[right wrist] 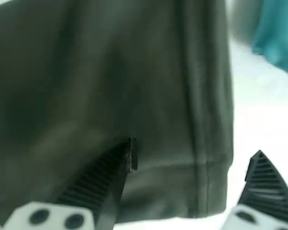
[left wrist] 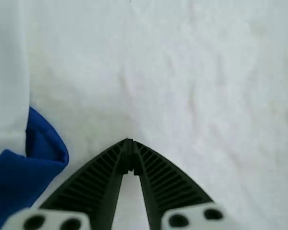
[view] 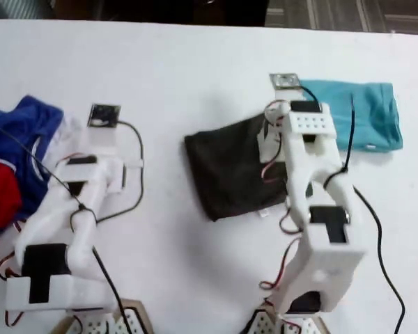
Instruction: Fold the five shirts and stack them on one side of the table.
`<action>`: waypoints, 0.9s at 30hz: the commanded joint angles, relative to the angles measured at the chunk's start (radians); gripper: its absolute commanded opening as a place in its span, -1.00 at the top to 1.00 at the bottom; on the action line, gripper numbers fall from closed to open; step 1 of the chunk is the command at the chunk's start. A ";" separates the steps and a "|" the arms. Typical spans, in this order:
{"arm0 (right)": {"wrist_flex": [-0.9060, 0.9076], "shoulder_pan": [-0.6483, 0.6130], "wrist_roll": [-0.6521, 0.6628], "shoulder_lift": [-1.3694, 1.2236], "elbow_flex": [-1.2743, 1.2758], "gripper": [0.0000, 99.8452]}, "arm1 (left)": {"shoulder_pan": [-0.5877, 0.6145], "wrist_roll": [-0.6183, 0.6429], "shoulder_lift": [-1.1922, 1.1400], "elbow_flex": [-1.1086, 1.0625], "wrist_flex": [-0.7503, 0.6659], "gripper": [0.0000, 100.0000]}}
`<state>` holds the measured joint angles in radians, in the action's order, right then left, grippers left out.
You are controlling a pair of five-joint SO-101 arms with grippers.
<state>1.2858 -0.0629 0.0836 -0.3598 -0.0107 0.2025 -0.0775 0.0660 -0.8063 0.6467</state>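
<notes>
Right gripper (right wrist: 194,160) spread wide over hem of dark grey fabric shirt (view: 226,174), frame centre; left gripper (left wrist: 128,160) clenched empty near crumpled blue shirt (left wrist: 19,177).

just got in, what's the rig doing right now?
Shirt folding, midway. The right gripper is open at the hem of the dark shirt mid-table, one finger over the cloth, the other off its edge. The left gripper is shut over bare table beside the blue shirt, bunched with a red shirt. A teal shirt lies folded beyond the right arm.
</notes>
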 commanded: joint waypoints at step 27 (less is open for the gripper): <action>0.475 -0.077 0.075 -0.423 -0.700 0.95 | 0.008 0.006 0.006 0.030 -0.009 0.95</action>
<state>1.7384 -0.0875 0.1542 -0.8876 -0.7150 0.2010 -0.0775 0.0660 -0.8063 0.6467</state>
